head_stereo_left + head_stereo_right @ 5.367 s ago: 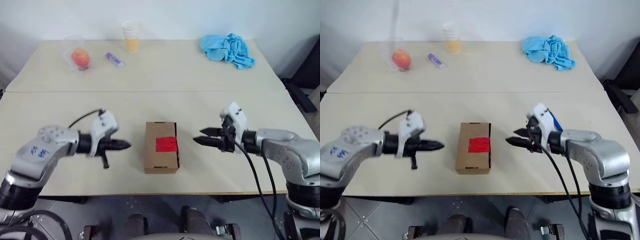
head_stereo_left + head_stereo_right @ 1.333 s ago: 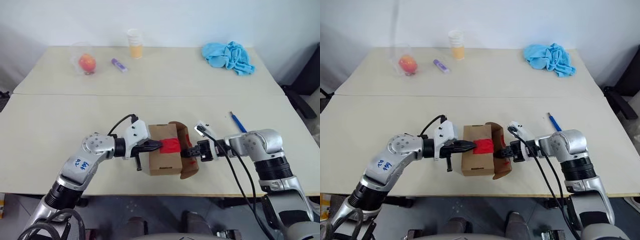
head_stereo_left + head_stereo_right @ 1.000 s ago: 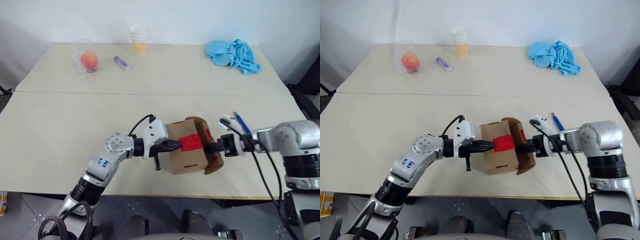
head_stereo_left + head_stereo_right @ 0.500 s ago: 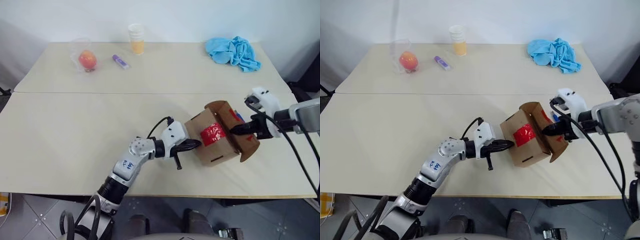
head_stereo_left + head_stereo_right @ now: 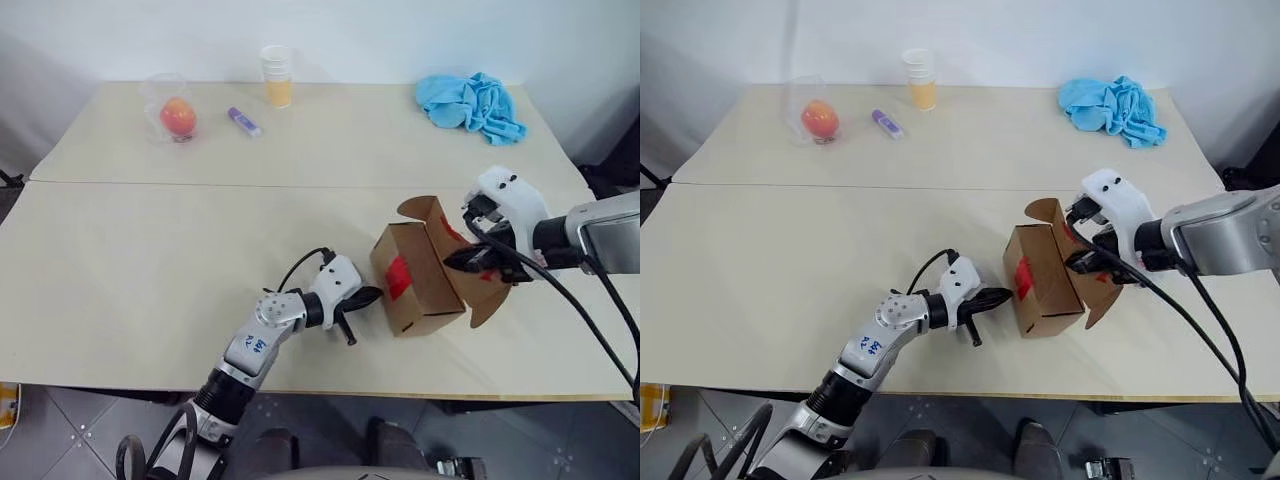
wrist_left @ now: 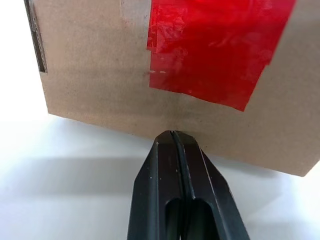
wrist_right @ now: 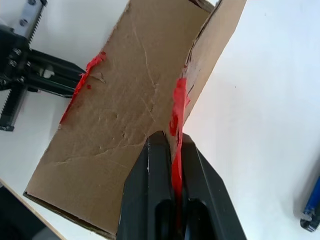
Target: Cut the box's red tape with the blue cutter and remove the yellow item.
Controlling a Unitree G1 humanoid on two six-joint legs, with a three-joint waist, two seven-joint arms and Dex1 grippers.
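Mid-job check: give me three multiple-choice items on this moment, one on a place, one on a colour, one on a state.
1. The blue cloth lies:
A. at the table's far right
B. inside the box
C. beside the cup

2. The tape on the box is:
A. green
B. red
C. white

3. The right tool is:
A. wide open
B. shut on a box flap
C. holding the cup

Key: 1 A, it sits at the far right corner. 2 B, bright red on brown cardboard. 3 B, the taped flap edge runs between its fingers.
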